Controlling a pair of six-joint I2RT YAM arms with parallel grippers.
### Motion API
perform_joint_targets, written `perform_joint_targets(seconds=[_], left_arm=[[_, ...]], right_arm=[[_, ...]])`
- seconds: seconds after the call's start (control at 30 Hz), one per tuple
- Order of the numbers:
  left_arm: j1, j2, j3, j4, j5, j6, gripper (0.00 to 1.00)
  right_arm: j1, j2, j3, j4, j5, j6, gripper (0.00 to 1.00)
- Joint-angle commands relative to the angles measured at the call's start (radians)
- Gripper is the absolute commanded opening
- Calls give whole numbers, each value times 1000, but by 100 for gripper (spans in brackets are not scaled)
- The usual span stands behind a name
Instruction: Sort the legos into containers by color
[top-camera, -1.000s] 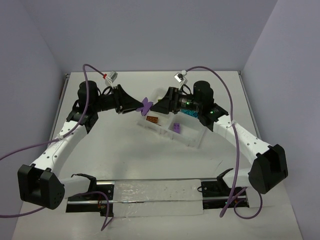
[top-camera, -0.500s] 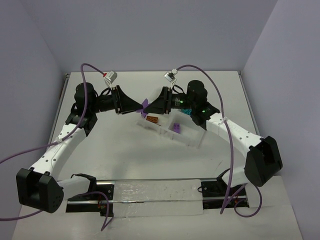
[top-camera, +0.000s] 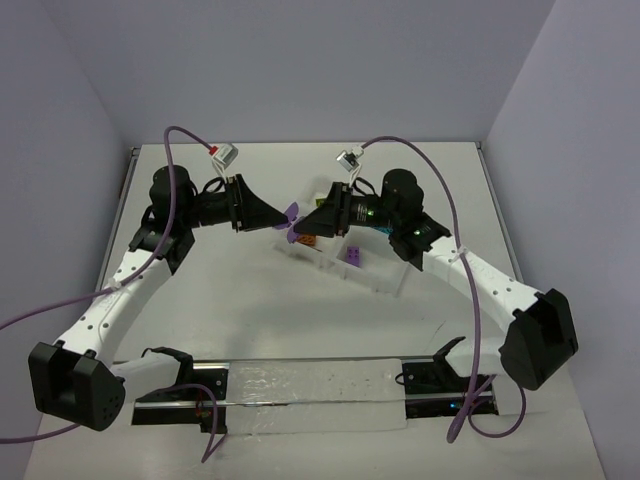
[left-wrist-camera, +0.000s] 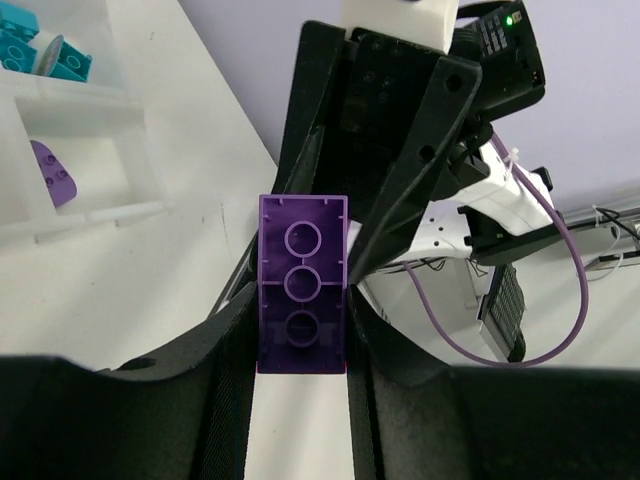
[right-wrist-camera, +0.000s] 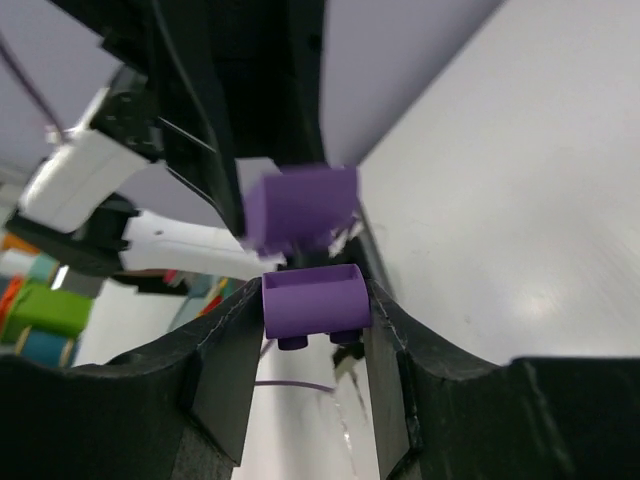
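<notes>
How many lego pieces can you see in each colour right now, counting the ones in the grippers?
Purple: 3 (first purple brick in the left gripper, second purple brick in the right gripper, third purple brick in the tray)
Orange: 1 (orange brick, in the tray)
Teal: at least 3 (teal pieces in the tray, some partly cut off)
Yellow-green: 1 (yellow-green piece, in the tray)
Total: at least 8

In the upper centre of the frame the left end effector (top-camera: 279, 215) and right end effector (top-camera: 304, 222) meet tip to tip, a purple clump (top-camera: 291, 216) between them. Just below sits the white tray (top-camera: 385, 276), holding an orange lego (top-camera: 305, 239) and a purple lego (top-camera: 354, 257).
</notes>
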Motion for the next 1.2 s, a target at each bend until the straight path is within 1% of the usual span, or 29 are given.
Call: perform_joint_targets(seconds=[0.0,0.17,0.2,0.27,0.3,0.33,0.4,0.43,0.53,0.63,0.67,0.73,0.8,0.83,0.93,1.0,1.17], left_arm=[[11,-30,61,2,-45,-9,0],[12,-27,52,19,-60,-32,0],[12,-27,51,23,-67,-34,0],[11,-17,71,-20,-97,-3,0],[8,-12,81,-71,-120,21,0],[3,-9,96,-133,-157,50,0],[-9,4,127,-209,-207,91,0],[-26,10,140,-262,-247,123,0],[-64,38,169,-332,-316,157,0],[-94,54,185,-354,-355,164,0],[-106,61,187,-354,-369,161,0],[-126,79,188,-346,-378,155,0],[-146,102,196,-344,-393,152,0],[-160,118,204,-347,-402,154,0],[-195,161,225,-365,-425,161,0],[-222,193,247,-375,-446,167,0],[-280,265,303,-394,-486,184,0]], right_arm=[[-25,-102,-42,-268,113,-204,0],[-55,-155,-57,-442,200,-289,0],[-62,-163,-49,-507,258,-306,0],[-83,-176,-29,-669,466,-335,0],[-85,-179,-18,-711,541,-338,0],[-85,-180,-16,-779,687,-343,0],[-87,-178,-22,-843,845,-343,0],[-87,-175,-27,-858,882,-345,0],[-89,-152,-38,-878,947,-351,0],[-89,-116,-54,-872,958,-351,4],[-89,-105,-59,-862,955,-348,8],[-89,-80,-62,-837,948,-344,22],[-88,-60,-58,-817,937,-341,46],[-87,-49,-50,-815,934,-342,60],[-87,-30,-19,-830,945,-342,85],[-88,-31,-3,-845,965,-344,92],[-90,-117,43,-907,1052,-341,93]])
